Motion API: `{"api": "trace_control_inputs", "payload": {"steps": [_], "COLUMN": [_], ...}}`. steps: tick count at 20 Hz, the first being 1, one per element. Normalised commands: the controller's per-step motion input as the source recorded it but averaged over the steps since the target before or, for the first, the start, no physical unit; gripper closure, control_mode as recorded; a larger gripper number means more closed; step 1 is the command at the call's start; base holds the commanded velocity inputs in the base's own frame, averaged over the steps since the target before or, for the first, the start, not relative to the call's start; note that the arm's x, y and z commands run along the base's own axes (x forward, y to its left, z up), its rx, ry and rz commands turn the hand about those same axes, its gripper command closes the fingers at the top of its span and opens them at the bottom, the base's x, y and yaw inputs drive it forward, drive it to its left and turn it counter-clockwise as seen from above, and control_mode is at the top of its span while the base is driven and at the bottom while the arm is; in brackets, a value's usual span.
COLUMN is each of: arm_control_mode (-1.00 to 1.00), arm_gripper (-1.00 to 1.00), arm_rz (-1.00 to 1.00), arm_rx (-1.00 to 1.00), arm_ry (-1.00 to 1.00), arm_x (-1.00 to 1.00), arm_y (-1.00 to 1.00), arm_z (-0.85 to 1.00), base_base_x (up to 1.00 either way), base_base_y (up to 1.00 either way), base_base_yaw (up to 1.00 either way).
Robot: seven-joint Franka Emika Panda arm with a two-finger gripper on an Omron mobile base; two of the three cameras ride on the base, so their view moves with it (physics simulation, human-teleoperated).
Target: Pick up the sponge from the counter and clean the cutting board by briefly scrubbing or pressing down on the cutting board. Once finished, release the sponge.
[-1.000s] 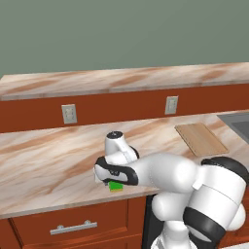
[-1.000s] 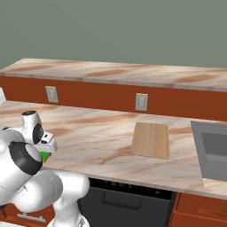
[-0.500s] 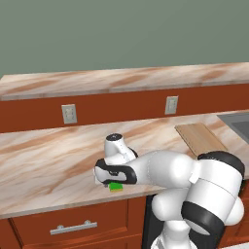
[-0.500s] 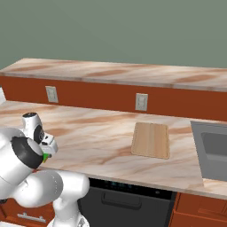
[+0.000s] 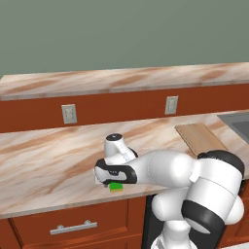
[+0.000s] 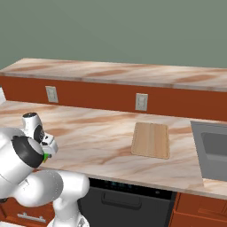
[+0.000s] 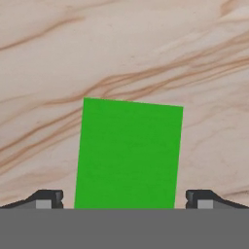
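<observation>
Two dark fingertips [image 7: 46, 197] stand wide apart at the bottom of the hand view, one on each side of the sponge [image 7: 129, 153], so the gripper [image 7: 124, 199] is fully open and holds nothing yet. Compared with a second ago, the hand has sunk lower over the sponge in the left base view, where the gripper [image 5: 113, 181] now sits just above the green block [image 5: 115, 186] and hides most of it; the sponge itself has not shifted. I judge from this that the reach is nearly done and the grasp comes next: the fingers straddle the sponge and only need to reach its sides and close. Seen from the hand, the sponge's long axis runs up and away between the fingertips, leaning slightly to the right at its far end, so the fingers would close across its shorter width. It lies flat, green face up, close to the front edge of the counter [image 5: 44, 170]. From the right base view, the cutting board [image 6: 151, 139] lies well apart from the sponge [image 6: 45, 156], off toward the sink [image 6: 216, 148], with its own long axis running from the counter's front toward the back wall. Scrubbing has not begun, and carrying the sponge across that stretch of counter remains.
</observation>
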Motion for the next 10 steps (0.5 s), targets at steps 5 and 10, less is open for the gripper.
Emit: {"api": "trace_control_inputs", "payload": {"steps": [5,10], "arm_control_mode": [-1.00,-1.00], "arm_gripper": [-1.00,-1.00], "arm_rz": [0.00,0.00], "arm_rx": [0.00,0.00], "arm_ry": [0.00,0.00], "arm_x": [0.05,0.10], "arm_y": [0.01,0.01], "arm_z": [-0.06,-0.04], "base_base_x": [0.00,0.00], "base_base_y": [0.00,0.00], "base_base_yaw": [0.00,0.00]}}
